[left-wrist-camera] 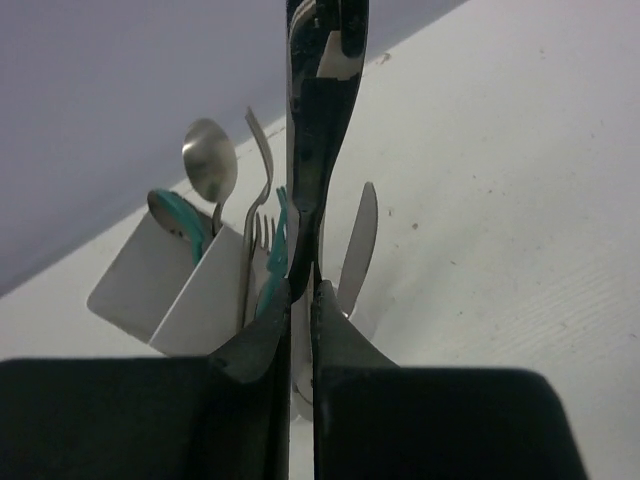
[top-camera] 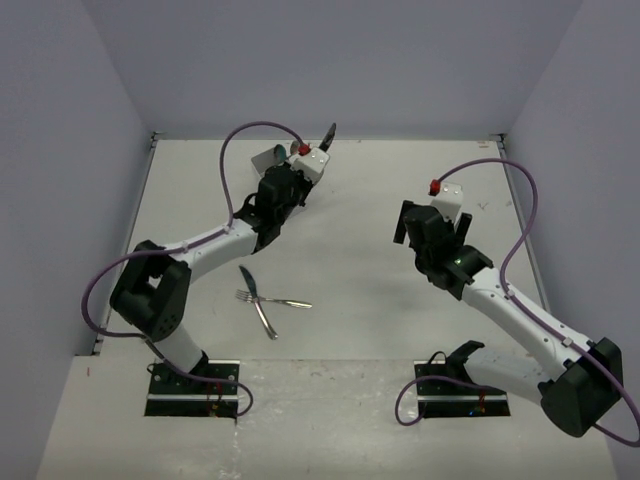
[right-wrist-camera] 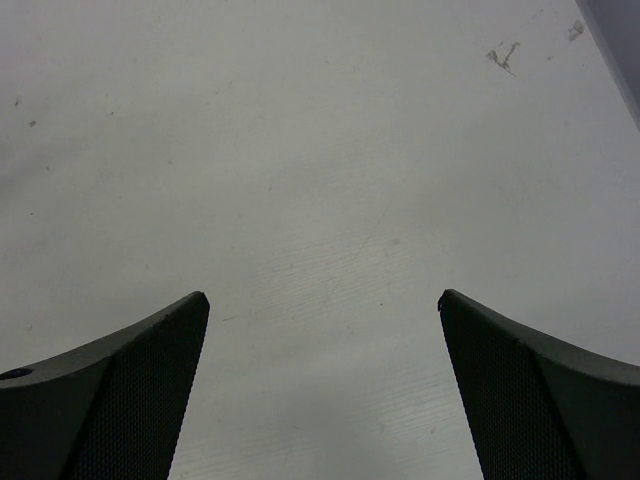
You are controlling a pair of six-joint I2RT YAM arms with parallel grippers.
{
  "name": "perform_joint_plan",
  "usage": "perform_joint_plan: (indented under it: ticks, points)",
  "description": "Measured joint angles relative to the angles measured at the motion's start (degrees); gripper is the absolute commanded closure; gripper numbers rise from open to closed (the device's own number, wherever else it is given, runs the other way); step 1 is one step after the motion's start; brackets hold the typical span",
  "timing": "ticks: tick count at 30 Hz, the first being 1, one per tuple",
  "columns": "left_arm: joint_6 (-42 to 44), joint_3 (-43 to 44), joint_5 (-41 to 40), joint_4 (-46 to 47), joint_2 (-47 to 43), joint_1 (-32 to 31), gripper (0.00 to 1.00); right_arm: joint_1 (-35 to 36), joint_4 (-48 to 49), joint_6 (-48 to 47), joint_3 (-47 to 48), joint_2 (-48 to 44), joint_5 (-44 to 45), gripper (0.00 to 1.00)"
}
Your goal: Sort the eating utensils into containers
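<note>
While its jaws clamp tight on an upright shiny metal utensil [left-wrist-camera: 315, 150], the left gripper [left-wrist-camera: 302, 290] hangs just in front of the white organiser [left-wrist-camera: 150, 290], which holds spoons [left-wrist-camera: 208, 165], forks [left-wrist-camera: 258, 230] and a knife [left-wrist-camera: 360, 240]. Two loose utensils [top-camera: 262, 299] lie crossed well in front of it. The right gripper [right-wrist-camera: 323, 295] is spread wide above the table [right-wrist-camera: 300, 150].

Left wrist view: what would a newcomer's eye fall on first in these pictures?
First, the left gripper shut on a shiny metal utensil held upright before the white organiser, which holds spoons and forks. Then a few loose utensils crossed on the table near the left arm, and the right gripper open above the table.
</note>
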Motion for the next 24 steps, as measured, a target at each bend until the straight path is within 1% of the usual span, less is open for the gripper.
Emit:
perform_joint_plan:
  ticks: [4,9,14,18,24]
  points:
    - [6.4,3.0,7.4,2.1,5.0,2.1,1.0,-0.5,0.3,-0.3,0.0,0.2,0.3,0.01]
    - [10.1,4.1,12.9,3.8,8.2,5.2,1.0,-1.3,0.3,-0.7,0.0,1.2,0.4,0.01]
    - [12.0,3.5,15.6,9.0,10.3,7.5,1.0,-2.3,0.4,-1.1,0.0,2.8,0.4,0.01]
    - [12.6,2.9,17.1,10.1,13.0,8.3,1.0,-3.0,0.4,-1.1,0.0,3.6,0.4,0.01]
    - [12.5,-0.6,17.3,11.1,13.4,8.5,1.0,-3.8,0.5,-1.1,0.0,3.9,0.5,0.01]
